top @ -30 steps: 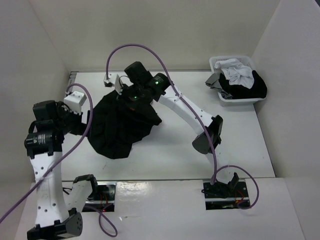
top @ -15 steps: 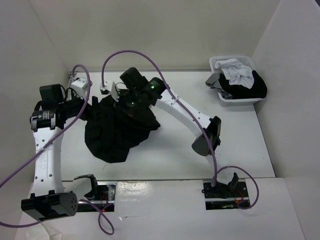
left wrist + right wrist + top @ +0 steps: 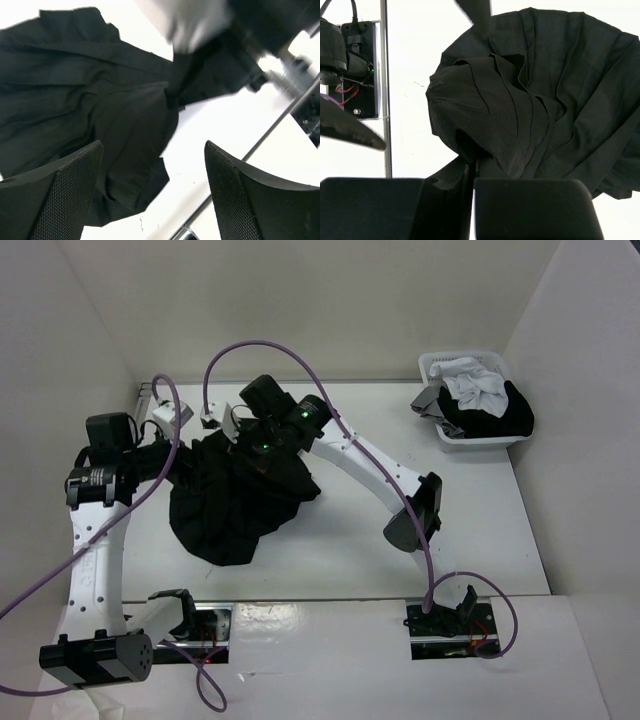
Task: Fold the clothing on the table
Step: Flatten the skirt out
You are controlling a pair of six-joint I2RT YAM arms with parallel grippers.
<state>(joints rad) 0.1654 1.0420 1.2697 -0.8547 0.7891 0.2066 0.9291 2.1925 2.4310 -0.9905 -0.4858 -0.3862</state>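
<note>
Plain black pleated skirt point(image 3: 235, 515) on a white worktop point(image 3: 330, 550); white basket point(image 3: 478, 444) holding white, grey and black cloth point(image 3: 470, 385); purple cables point(image 3: 262, 342).

A white basket point(image 3: 478, 443) holds heaped laundry point(image 3: 472, 385).

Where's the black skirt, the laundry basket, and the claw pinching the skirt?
skirt point(image 3: 232, 515), top view, middle of the spread fabric.
basket point(image 3: 478, 444), top view, its near white wall.
right claw point(image 3: 472, 181), right wrist view, between its shut fingertips.
</note>
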